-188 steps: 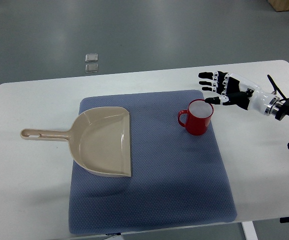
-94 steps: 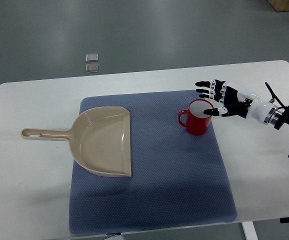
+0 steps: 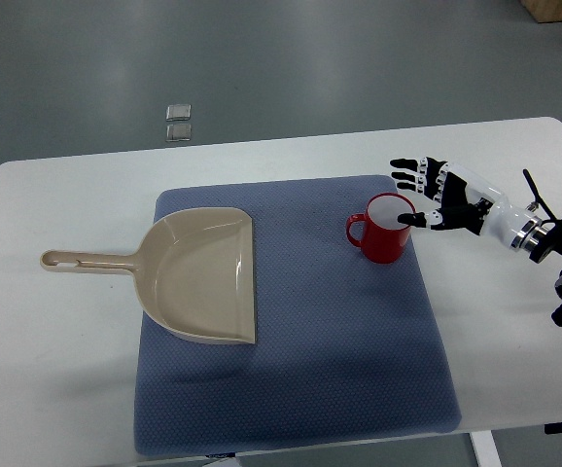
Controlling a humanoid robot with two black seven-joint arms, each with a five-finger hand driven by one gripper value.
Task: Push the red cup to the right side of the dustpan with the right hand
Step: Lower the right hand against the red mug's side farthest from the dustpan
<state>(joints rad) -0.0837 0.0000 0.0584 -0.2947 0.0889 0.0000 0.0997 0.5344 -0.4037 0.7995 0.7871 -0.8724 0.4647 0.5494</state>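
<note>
The red cup (image 3: 382, 229) stands upright on the blue mat (image 3: 339, 370), well right of the dustpan (image 3: 203, 277). The right hand (image 3: 437, 193) is spread, nothing grasped, thumb at the rim; a high push could tip it

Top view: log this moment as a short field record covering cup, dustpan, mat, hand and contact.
cup: red cup, upright on the mat, handle pointing left
dustpan: beige dustpan on the mat's left part, handle over the white table
mat: blue mat in the middle of the table
hand: right hand at the cup's right, fingers spread
contact: thumb tip at the cup's right rim
cup position: right of dustpan, with a gap between them
</note>
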